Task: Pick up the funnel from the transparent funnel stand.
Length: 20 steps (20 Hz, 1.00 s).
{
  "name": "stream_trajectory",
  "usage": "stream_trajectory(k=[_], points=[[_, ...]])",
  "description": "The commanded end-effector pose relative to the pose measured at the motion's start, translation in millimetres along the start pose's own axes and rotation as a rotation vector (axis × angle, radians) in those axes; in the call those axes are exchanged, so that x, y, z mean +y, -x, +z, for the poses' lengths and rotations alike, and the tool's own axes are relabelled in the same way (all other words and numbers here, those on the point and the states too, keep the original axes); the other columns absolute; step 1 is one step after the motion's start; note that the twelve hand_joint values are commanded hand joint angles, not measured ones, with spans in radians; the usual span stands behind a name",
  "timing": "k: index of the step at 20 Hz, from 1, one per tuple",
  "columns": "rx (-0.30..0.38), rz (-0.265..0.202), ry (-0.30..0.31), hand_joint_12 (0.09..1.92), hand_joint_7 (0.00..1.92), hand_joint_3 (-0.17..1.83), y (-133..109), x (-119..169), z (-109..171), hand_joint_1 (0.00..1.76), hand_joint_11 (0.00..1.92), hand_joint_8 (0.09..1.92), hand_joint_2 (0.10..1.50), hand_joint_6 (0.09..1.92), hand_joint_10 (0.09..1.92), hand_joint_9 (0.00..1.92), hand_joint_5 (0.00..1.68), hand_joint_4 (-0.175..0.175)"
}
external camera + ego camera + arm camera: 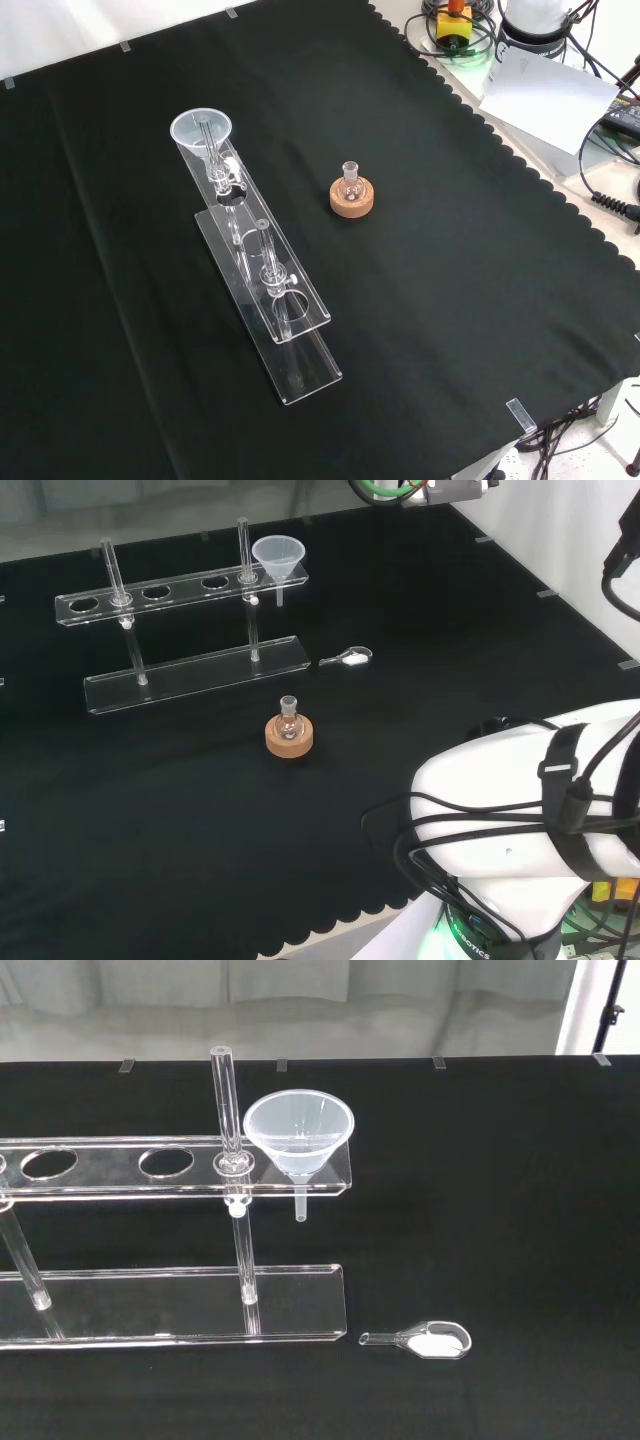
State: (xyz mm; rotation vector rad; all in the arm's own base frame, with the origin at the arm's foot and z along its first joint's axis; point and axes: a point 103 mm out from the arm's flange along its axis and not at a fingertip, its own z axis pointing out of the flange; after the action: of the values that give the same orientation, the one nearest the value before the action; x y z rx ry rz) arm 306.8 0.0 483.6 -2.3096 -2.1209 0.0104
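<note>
Task status: not started, as judged. Funnel [278,556] is seated in the end hole of the transparent funnel stand [180,590], at the right end in head view, stem hanging through the top shelf; in front view it is at the stand's far end. No contact w/ funnel is observed. State of the fingers cannot be told. A small flask [289,718] on a cork ring [288,738] stands apart from the stand; a small clear scoop [420,1340] lies nr its base. Remaining: approach, grasp, lift-out.
</note>
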Motion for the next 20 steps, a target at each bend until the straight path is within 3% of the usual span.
stream_trajectory(k=[1, 4, 12, 20], points=[[0.001, 0.007, 0.005, 1.36, 0.04, 0.44, 3, 0, 0, 0.11, 0.05, 0.56, 1.14, 0.09, 0.63, 0.24, 0.31, -0.008], [-0.001, 0.021, 0.004, 1.36, 0.01, 0.39, 6, 1, 1, 0.01, 0.02, 0.54, 1.21, 0.09, 0.63, 0.20, 0.29, 0.002], [-0.004, 0.055, -0.014, 1.36, 0.01, 0.37, 12, 10, 9, 0.00, 0.02, 0.53, 1.23, 0.09, 0.63, 0.20, 0.29, 0.003], [-0.011, 0.059, -0.048, 1.36, 0.01, 0.36, 9, 43, 33, 0.00, 0.02, 0.53, 1.23, 0.09, 0.63, 0.20, 0.29, 0.002]])
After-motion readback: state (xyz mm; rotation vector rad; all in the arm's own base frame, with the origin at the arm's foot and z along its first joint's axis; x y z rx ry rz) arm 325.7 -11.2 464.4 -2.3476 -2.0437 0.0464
